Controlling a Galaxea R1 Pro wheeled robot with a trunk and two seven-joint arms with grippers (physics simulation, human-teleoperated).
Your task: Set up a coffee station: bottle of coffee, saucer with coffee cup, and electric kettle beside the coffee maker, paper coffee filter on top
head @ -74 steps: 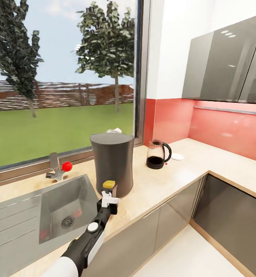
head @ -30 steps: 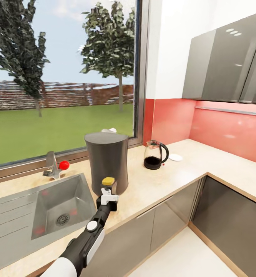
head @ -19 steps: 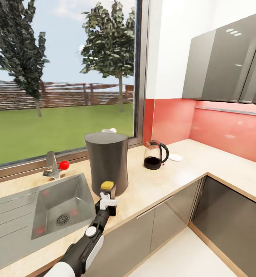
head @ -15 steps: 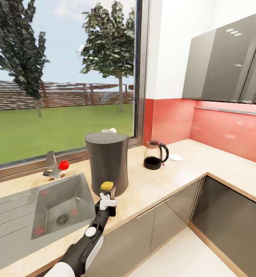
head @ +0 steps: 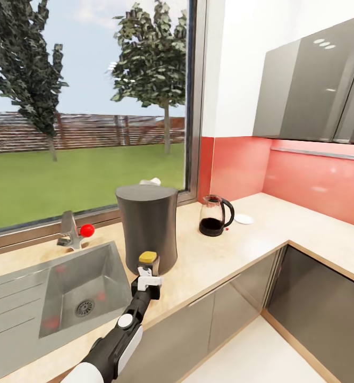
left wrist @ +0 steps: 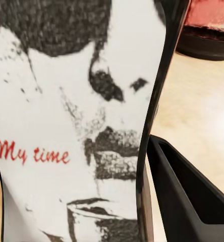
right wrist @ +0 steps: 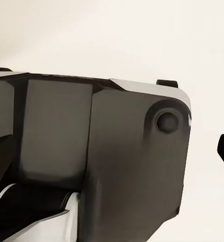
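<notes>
Bottle of coffee (head: 148, 261), axis upright, sits between the fingers of the left gripper (head: 147, 273), which are clamped on its body below the yellow lid; in the left wrist view its white label (left wrist: 66, 126) lies right against the camera, one dark finger (left wrist: 187, 196) beside it. Just beyond the fingers stands the coffee maker (head: 146, 226), nearly touching the bottle. Kitchen countertop (head: 219, 255) lies open to the fingers' right, towards the electric kettle (head: 214, 215) and saucer (head: 244, 218); the sink (head: 76, 290) and counter edge are close on the other sides. Judged step: lowering the bottle beside the coffee maker. Whether the right gripper's fingers are open or closed cannot be told.
</notes>
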